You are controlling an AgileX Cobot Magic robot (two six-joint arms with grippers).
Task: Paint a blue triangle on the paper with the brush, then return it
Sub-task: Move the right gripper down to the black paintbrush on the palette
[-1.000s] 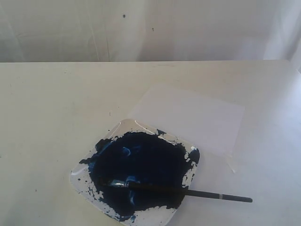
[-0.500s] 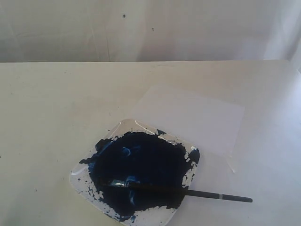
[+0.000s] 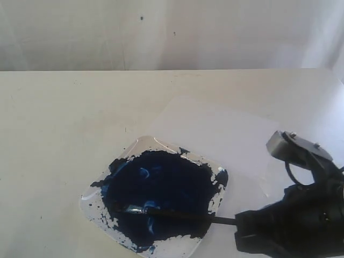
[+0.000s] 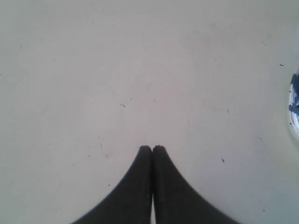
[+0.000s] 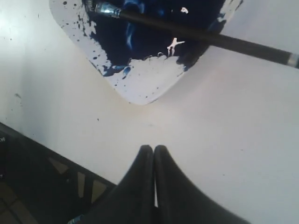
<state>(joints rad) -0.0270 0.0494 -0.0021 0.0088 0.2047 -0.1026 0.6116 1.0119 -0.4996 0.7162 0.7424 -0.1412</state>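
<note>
Right end effector (image 5: 153, 148) clenched and empty, hovering just off one corner of the tray (image 5: 140, 88).

The brush (image 5: 210, 39) lies across the tray, its bristles in the dark paint (image 3: 161, 183) and its handle running out past the tray's rim over the bench (image 3: 54, 118). The paper (image 3: 226, 129), just beyond the tray, shows no paint. Danger here: with fingers pressed together, a descent would knock that thin handle, roll it and smear blue off the tray, so they must part first. From outside the arm hides the handle's tip, so the gap is probably small, but that's hard to call. Left end effector (image 4: 152, 148) is likewise closed tight, holding nothing, over the bench beside the tray.
</note>
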